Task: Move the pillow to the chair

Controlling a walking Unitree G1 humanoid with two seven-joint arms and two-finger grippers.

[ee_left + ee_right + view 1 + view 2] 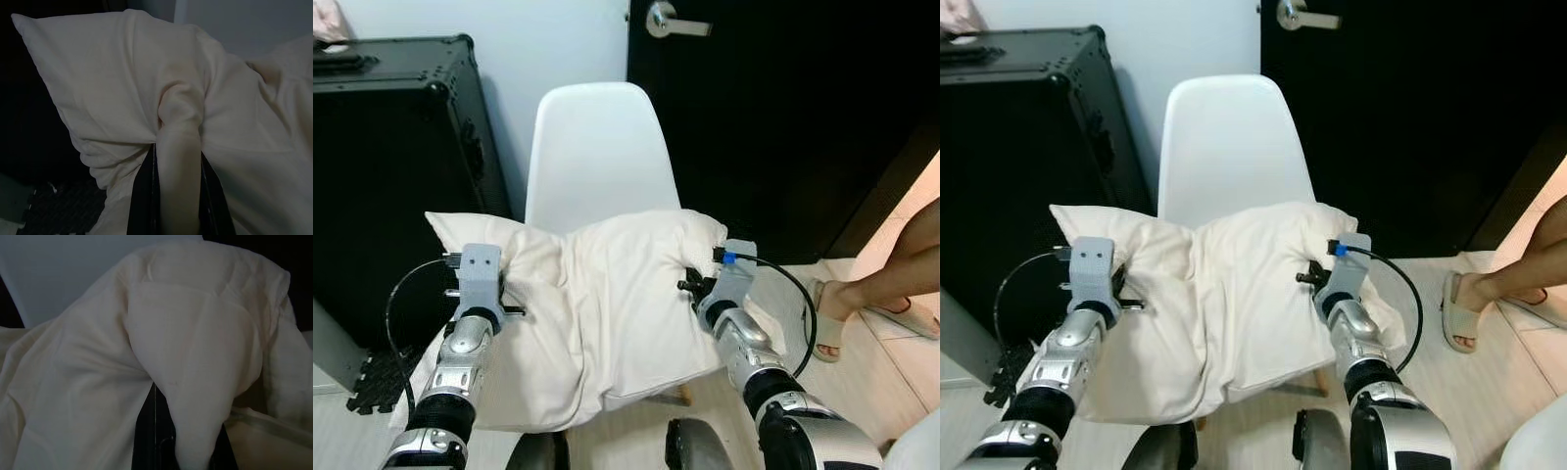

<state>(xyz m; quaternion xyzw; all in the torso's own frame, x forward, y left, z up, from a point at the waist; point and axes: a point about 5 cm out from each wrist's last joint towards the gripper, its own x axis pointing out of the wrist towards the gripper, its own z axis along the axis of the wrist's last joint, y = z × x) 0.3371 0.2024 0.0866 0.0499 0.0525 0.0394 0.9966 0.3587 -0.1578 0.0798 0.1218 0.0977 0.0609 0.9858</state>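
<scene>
i hold the cream pillow (607,313) between both arms, just in front of the white chair (595,147), its upper edge overlapping the foot of the chair's backrest. my left gripper (178,196) pinches a bunched fold of the pillow's left side, the cloth squeezed between its black fingers (144,196). my right gripper (178,445) is clamped on a fold of the right side the same way. a black case (391,166) stands left of the chair, a dark door (783,108) behind it, and a person's sandalled foot (832,308) rests on the floor to my right.
</scene>
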